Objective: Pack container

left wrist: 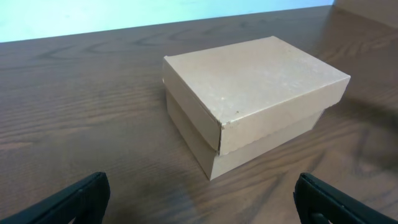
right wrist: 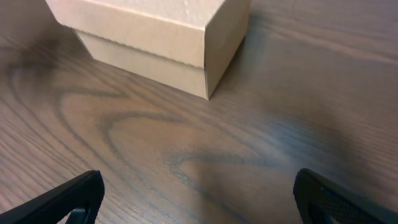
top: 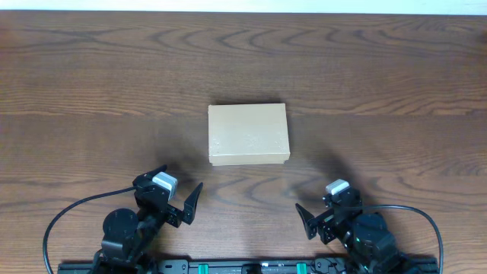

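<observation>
The container [top: 249, 134] is a small tan cardboard box with its lid shut, standing at the middle of the wooden table. It also shows in the left wrist view [left wrist: 252, 99] and at the top left of the right wrist view [right wrist: 155, 37]. My left gripper [top: 176, 196] is open and empty, near the front edge, left of and in front of the box. My right gripper [top: 313, 217] is open and empty, right of and in front of the box. Both sets of fingertips [left wrist: 202, 202] [right wrist: 199, 199] hang over bare wood, apart from the box.
The dark wooden table [top: 380, 76] stretches around the box on all sides. Black cables [top: 68, 217] loop from each arm base at the front edge. A pale wall strip [top: 243, 4] runs along the far edge.
</observation>
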Robot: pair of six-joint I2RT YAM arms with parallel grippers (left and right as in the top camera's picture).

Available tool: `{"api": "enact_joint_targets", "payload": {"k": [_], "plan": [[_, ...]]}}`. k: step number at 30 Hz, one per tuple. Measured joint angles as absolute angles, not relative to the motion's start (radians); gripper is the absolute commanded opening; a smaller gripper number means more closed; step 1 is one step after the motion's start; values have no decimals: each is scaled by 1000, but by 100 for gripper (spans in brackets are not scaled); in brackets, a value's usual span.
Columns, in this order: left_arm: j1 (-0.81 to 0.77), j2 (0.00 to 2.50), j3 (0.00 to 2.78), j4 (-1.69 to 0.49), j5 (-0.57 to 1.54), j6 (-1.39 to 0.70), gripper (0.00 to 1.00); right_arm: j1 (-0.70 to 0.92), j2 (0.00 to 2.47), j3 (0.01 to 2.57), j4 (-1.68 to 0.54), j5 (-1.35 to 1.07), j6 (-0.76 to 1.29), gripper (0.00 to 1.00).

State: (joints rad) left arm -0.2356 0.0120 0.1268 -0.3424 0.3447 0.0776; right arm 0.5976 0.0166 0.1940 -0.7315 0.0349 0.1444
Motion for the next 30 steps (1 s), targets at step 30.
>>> {"api": "enact_joint_targets", "payload": {"k": [30], "plan": [[-236, 12, 127, -342, 345, 78, 95, 598, 17, 168, -714, 35, 144, 99]]}}
